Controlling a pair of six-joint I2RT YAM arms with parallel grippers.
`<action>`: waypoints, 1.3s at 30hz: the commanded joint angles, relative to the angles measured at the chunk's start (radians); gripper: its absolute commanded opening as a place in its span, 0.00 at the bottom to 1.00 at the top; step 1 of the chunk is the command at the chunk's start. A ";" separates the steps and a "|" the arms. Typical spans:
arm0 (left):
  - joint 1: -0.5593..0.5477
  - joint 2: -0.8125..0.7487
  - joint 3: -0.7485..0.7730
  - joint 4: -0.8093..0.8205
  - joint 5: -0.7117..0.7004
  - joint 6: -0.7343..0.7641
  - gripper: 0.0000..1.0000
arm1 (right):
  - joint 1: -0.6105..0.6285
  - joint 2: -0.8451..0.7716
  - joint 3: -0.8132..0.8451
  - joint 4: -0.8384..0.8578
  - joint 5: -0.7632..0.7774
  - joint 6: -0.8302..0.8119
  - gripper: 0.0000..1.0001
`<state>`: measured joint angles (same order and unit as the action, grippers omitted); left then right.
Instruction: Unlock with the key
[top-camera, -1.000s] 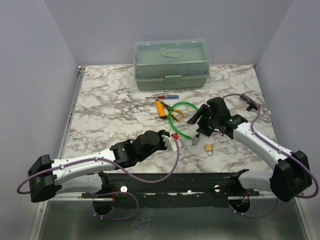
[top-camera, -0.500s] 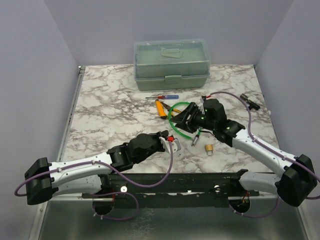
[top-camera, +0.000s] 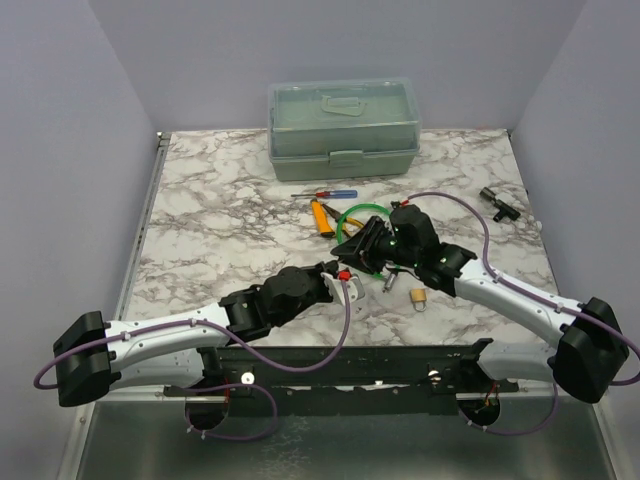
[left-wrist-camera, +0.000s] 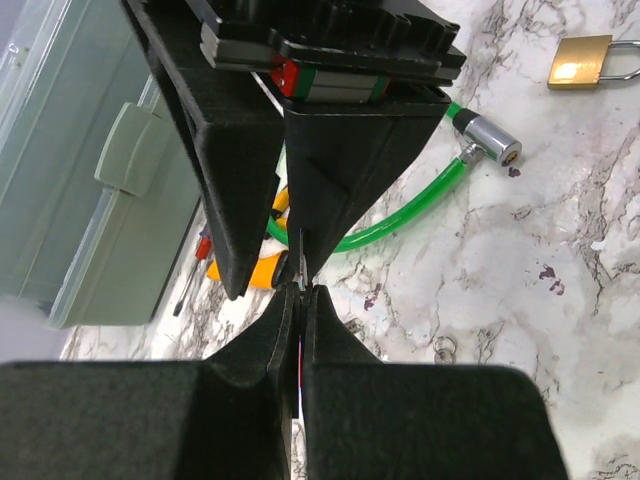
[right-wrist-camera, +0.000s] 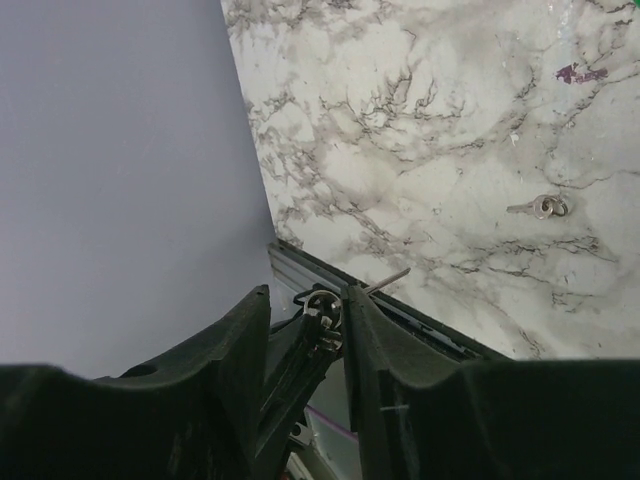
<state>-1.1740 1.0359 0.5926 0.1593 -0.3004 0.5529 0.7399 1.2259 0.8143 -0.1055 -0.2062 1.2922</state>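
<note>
My left gripper (left-wrist-camera: 302, 290) is shut on the key (left-wrist-camera: 300, 262), a thin silver sliver sticking up from its pinched fingertips. The right wrist view shows the key's ring end (right-wrist-camera: 325, 312) on the tip of the left fingers. My right gripper (right-wrist-camera: 305, 300) is open, with its two fingers on either side of that tip. From above, both grippers meet at the table's middle front, left gripper (top-camera: 345, 272) below right gripper (top-camera: 352, 250). The brass padlock (top-camera: 418, 297) lies on the marble to their right, also seen from the left wrist as the padlock (left-wrist-camera: 580, 62).
A green cable (top-camera: 352, 215) with silver plug ends (left-wrist-camera: 487, 145) loops behind the grippers. An orange-handled tool (top-camera: 320, 217) and a red-and-blue screwdriver (top-camera: 325, 194) lie beyond it. A green toolbox (top-camera: 343, 128) stands at the back. A small metal ring (right-wrist-camera: 541, 207) lies loose on the marble.
My right arm has swung left from near the padlock to the left gripper's tip, and its jaws have narrowed. The left gripper stayed shut and shifted only slightly.
</note>
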 joint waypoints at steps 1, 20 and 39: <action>-0.007 0.003 0.027 0.037 -0.033 -0.015 0.00 | 0.023 0.011 0.019 -0.005 0.046 0.033 0.35; -0.006 -0.003 0.032 0.010 -0.030 -0.038 0.25 | 0.044 0.003 0.031 0.047 0.101 -0.008 0.00; 0.035 -0.152 0.138 -0.273 0.256 -0.231 0.56 | 0.043 -0.175 -0.055 0.242 0.166 -0.345 0.00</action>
<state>-1.1637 0.9615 0.6811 0.0086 -0.2329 0.4297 0.7780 1.1271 0.7654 0.0429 -0.0906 1.1282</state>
